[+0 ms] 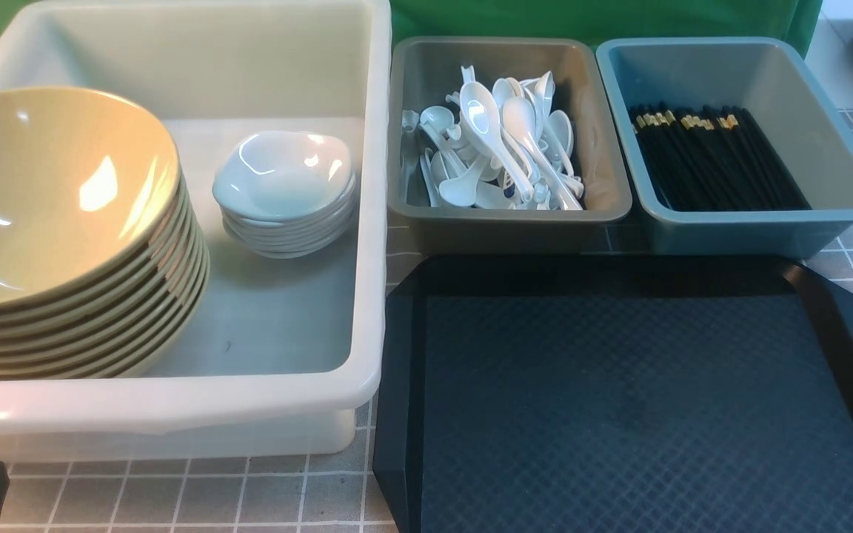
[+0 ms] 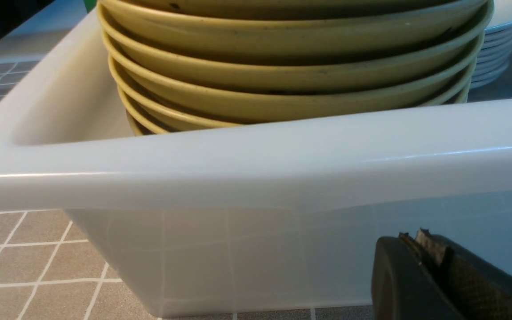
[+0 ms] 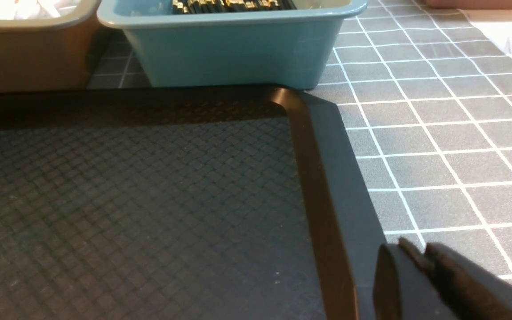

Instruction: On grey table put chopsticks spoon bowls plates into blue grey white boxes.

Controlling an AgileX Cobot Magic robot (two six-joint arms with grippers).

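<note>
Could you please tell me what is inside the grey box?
White ceramic spoons lie jumbled inside the grey box; the pile covers much of its floor.
</note>
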